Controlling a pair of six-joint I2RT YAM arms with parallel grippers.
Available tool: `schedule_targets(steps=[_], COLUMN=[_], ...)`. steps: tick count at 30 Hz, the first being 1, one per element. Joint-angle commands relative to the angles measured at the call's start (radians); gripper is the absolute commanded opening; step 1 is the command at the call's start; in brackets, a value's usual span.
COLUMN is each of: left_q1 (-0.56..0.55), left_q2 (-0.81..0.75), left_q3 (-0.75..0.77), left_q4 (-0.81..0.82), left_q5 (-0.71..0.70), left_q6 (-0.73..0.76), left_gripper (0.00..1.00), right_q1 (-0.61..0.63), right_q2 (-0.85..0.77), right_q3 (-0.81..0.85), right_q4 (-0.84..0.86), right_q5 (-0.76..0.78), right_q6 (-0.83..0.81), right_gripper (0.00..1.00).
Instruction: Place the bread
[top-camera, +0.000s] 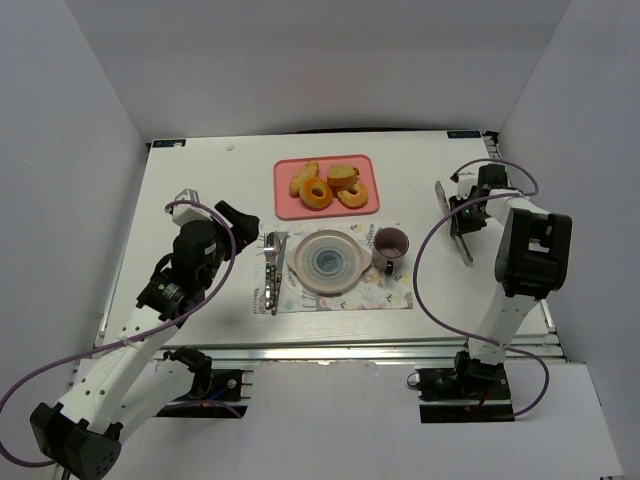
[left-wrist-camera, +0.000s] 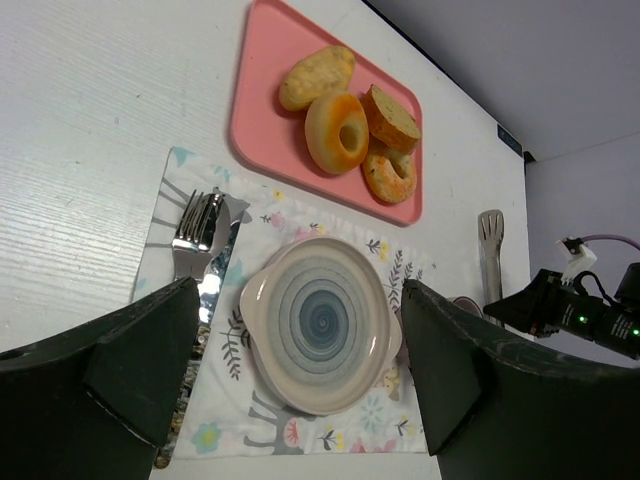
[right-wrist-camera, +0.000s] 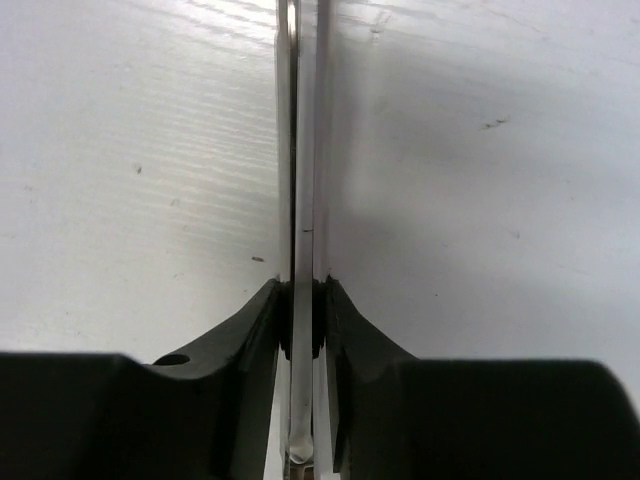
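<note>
We are clamping metal tongs (right-wrist-camera: 300, 120) in the right tool (right-wrist-camera: 305, 310), with the left tool (left-wrist-camera: 300, 300) hanging open. The bread (top-camera: 305, 178) is lying well apart from both, on the pink tray (top-camera: 288, 207).

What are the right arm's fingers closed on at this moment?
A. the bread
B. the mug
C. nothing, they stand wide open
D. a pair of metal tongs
D: in the right wrist view the right fingers are pinched onto the thin blades of the metal tongs, while the bread lies on the pink tray.
</note>
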Motion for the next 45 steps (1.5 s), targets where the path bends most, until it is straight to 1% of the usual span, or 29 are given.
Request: schedule_targets(steps=[1, 3, 4, 5, 6, 8, 9, 10, 11, 14, 20, 25, 27, 29, 30, 34, 43, 45], left_q1=[-0.002, -0.002, -0.002, -0.002, -0.002, -0.002, -0.002, -0.002, -0.002, -0.002, -0.002, -0.002, -0.002, -0.002, -0.002, -0.002, -0.002, -0.002], left_q2=[-0.02, -0.021, -0.023, -0.024, -0.023, -0.02, -0.018, -0.015, -0.015, -0.021, -0.058, -0.067, -0.07, -0.069, -0.067, -0.061, -0.02, -0.004], left_q3=[0.033, 0.036, 0.036, 0.036, 0.035, 0.032, 0.032, 0.033, 0.035, 0.038, 0.03, 0.029, 0.032, 0.035, 0.036, 0.041, 0.064, 0.069], left_q4=[-0.022, -0.025, -0.025, -0.025, -0.019, -0.011, -0.007, -0.007, -0.005, -0.013, -0.042, -0.06, -0.065, -0.068, -0.073, -0.083, -0.1, -0.099], left_q5=[-0.008, -0.011, -0.014, -0.014, -0.012, -0.009, -0.006, -0.006, -0.005, -0.009, -0.028, -0.034, -0.038, -0.043, -0.043, -0.052, -0.06, -0.06], left_q6=[0.002, 0.003, 0.003, 0.003, 0.003, 0.002, 0.002, 0.002, 0.002, 0.002, -0.008, -0.017, -0.018, -0.021, -0.025, -0.031, -0.043, -0.043], left_gripper=[0.91, 0.91, 0.91, 0.91, 0.91, 0.91, 0.91, 0.91, 0.91, 0.91, 0.91, 0.91, 0.91, 0.91, 0.91, 0.91, 0.91, 0.91], right_q1=[0.001, 0.013, 0.021, 0.03, 0.054, 0.079, 0.105, 0.119, 0.143, 0.226, 0.354, 0.441, 0.464, 0.47, 0.473, 0.478, 0.489, 0.49], right_q2=[-0.072, -0.133, -0.15, -0.163, -0.177, -0.181, -0.178, -0.175, -0.166, -0.139, -0.085, 0.039, 0.085, 0.112, 0.136, 0.187, 0.291, 0.302], right_q3=[0.011, 0.057, 0.077, 0.103, 0.128, 0.208, 0.232, 0.255, 0.304, 0.39, 0.511, 0.691, 0.737, 0.751, 0.752, 0.765, 0.851, 0.848], right_q4=[-0.036, -0.045, -0.054, -0.065, -0.096, -0.127, -0.149, -0.16, -0.171, -0.2, -0.231, -0.269, -0.253, -0.234, -0.213, -0.187, -0.142, -0.13], right_q5=[-0.056, -0.088, -0.098, -0.104, -0.108, -0.119, -0.125, -0.13, -0.131, -0.139, -0.167, -0.191, -0.187, -0.181, -0.177, -0.2, -0.294, -0.305], right_q6=[-0.014, -0.045, -0.059, -0.069, -0.085, -0.094, -0.093, -0.088, -0.082, -0.062, -0.05, -0.021, 0.025, 0.073, 0.128, 0.212, 0.346, 0.407], right_gripper=[0.24, 0.24, 0.26, 0.28, 0.34, 0.39, 0.45, 0.48, 0.53, 0.56, 0.55, 0.54, 0.53, 0.54, 0.54, 0.53, 0.53, 0.53])
